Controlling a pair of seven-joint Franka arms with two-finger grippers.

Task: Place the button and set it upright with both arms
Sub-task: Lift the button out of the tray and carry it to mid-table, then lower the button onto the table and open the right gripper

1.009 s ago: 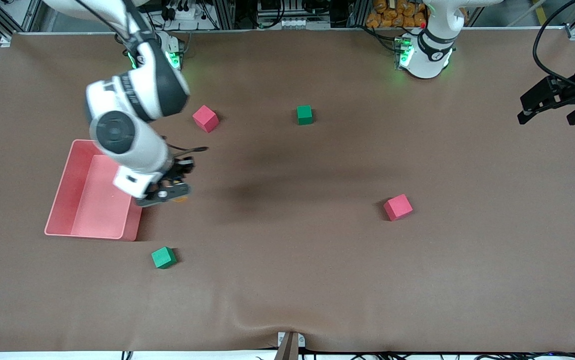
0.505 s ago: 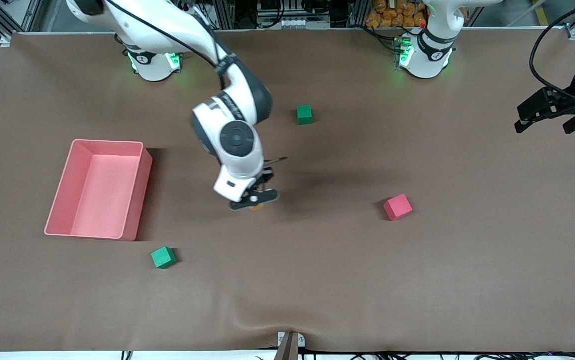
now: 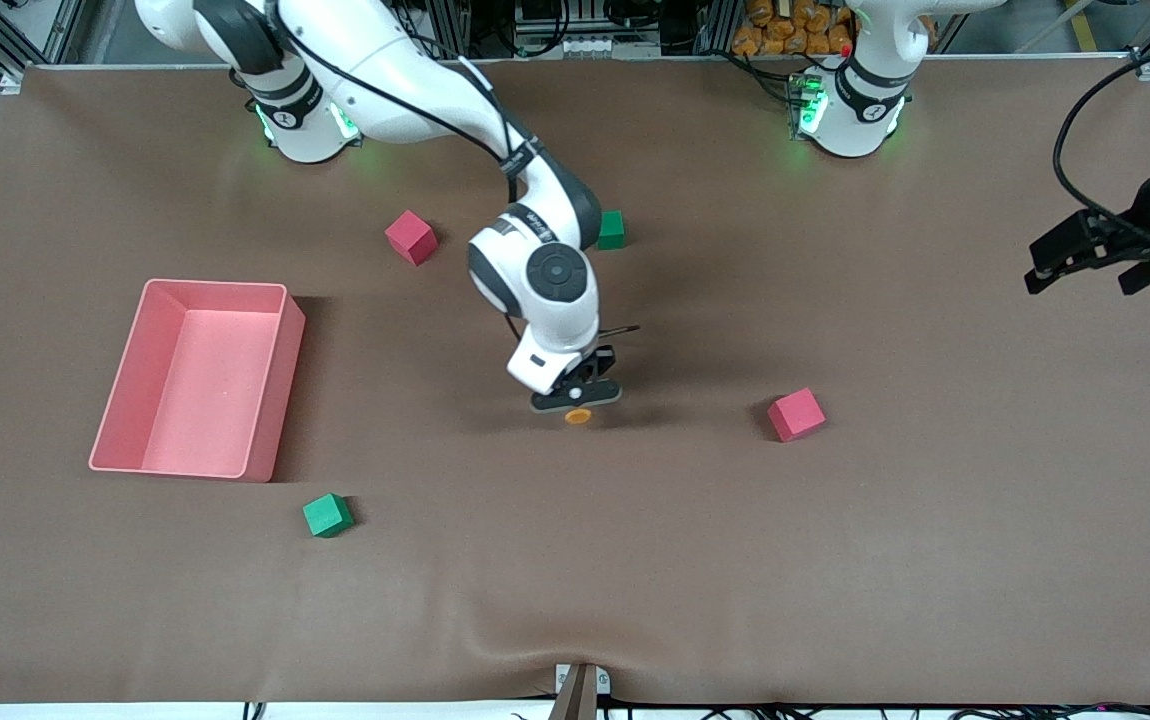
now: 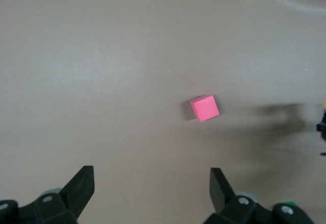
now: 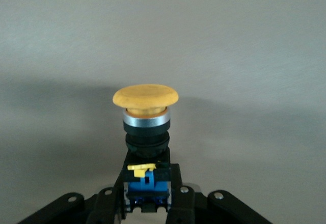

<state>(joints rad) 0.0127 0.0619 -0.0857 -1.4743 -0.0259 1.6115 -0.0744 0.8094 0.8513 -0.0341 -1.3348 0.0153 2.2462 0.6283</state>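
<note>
Right wrist view: right gripper (image 5: 146, 196) pinches the button (image 5: 146, 119) by its blue base, orange cap pointing away from the fingers. Front view shows only the cap (image 3: 577, 416), over the table (image 3: 635, 560) near the red cube (image 3: 796, 414). Left gripper (image 3: 1085, 262) waits, spread wide. Count: two red cubes, two green, one pink bin (image 3: 275, 390).

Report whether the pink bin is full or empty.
Empty: the front view shows only bare pink floor inside the pink bin; no cube or button lies in it.
</note>
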